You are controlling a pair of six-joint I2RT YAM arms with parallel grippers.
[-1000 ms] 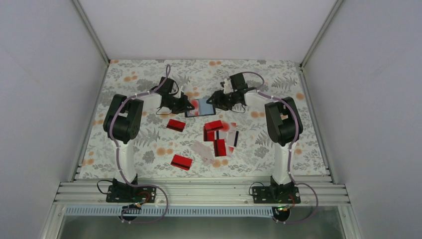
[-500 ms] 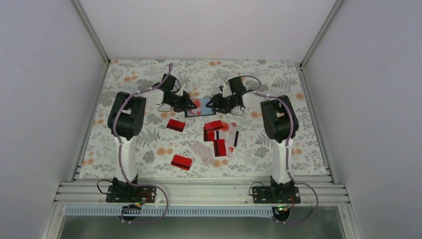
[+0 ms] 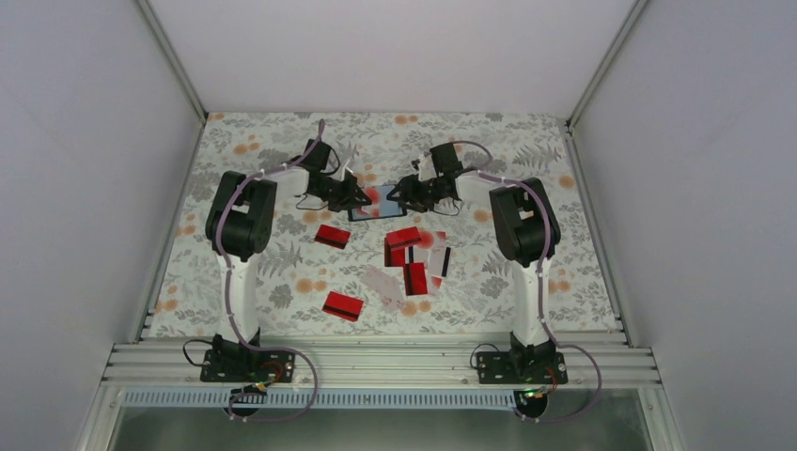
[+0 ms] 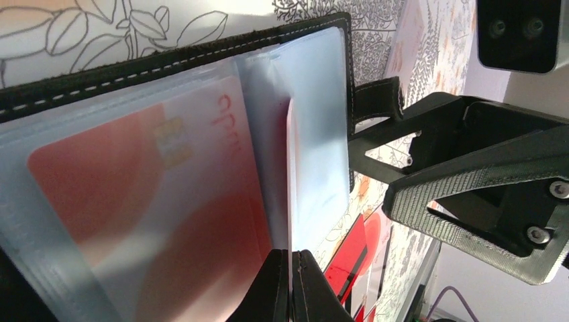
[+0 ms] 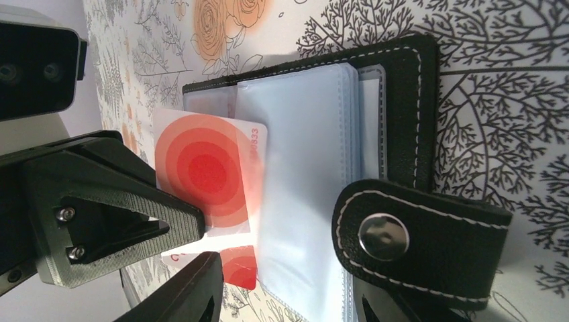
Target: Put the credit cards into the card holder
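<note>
arms (image 3: 246,221) bent inward | left gripper (image 4: 290,268) pinches 1 credit card (image 5: 208,168) | right gripper (image 5: 288,302) astride card holder (image 5: 402,100) – grip unclear

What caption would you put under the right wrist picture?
Left tool pinches a red-circle card at the clear pockets of the open black card holder.

Digits ending "833" read along edge of white bullseye card (image 5: 208,174) clamped in left gripper (image 4: 290,282); red lettering on pocketed card (image 4: 134,181) illegible.

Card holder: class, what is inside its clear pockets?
A red card shows through one pocket of the card holder; the left tool holds a red-dot card partway in. Pockets underneath are covered.
</note>
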